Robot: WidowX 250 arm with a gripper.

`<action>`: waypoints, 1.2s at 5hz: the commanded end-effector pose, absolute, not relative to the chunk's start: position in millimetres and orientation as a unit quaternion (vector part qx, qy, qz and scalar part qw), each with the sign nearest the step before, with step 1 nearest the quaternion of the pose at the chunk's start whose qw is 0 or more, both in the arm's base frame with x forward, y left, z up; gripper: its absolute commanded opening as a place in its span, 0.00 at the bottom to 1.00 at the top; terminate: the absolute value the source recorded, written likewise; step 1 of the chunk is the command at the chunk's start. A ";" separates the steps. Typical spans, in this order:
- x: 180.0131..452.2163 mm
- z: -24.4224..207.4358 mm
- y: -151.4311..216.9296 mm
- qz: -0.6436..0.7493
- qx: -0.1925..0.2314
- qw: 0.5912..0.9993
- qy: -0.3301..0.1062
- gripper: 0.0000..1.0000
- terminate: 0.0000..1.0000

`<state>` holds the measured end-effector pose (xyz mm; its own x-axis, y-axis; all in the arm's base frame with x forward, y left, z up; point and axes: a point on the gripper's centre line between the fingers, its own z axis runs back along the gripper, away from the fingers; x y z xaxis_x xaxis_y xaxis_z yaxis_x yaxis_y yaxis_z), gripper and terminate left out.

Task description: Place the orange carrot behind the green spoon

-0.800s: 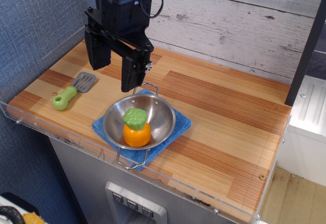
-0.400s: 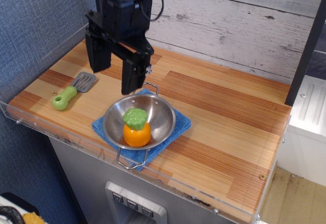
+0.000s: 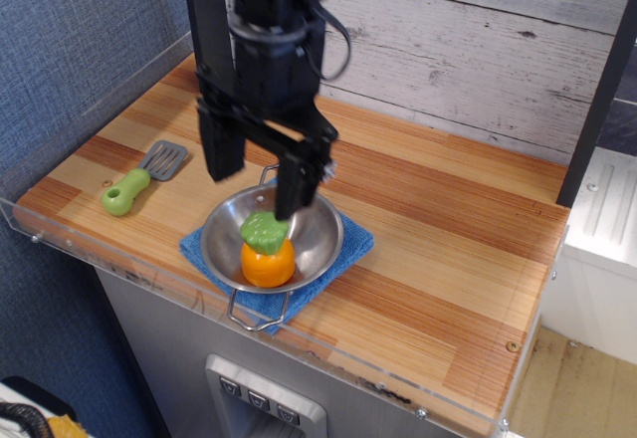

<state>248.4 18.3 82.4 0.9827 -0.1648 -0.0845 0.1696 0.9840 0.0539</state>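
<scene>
Green spoon (image 3: 139, 180): lying at 9 o'clock of the steel bowl (image 3: 320, 237), lime handle pointing toward 7 o'clock, grey slotted head toward 1 o'clock; the free board behind it is sitting close to the clear side wall (image 3: 95, 119), so a release made too far over is risking a roll against that wall or onto the spoon.

Gripper (image 3: 259, 169): hanging over the bowl's 11 o'clock edge, jaws spread wide and holding nothing; one finger is standing just above the leafy top, so a straight descent is risking a strike on the leaves or the rim, tipping the bowl on its blue cloth (image 3: 353, 246).

Orange carrot (image 3: 268, 259): sitting upright inside the bowl toward 6 o'clock; stubby, glossy orange body, bumpy light-green crown, likely slippery under a pinch.
</scene>
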 end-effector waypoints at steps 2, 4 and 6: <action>240.4 60.8 17.0 -0.132 0.059 0.988 -0.063 1.00 0.00; 252.4 46.6 24.4 -0.124 0.037 0.990 -0.061 1.00 0.00; 259.6 40.3 23.6 -0.112 0.017 0.992 -0.054 0.00 0.00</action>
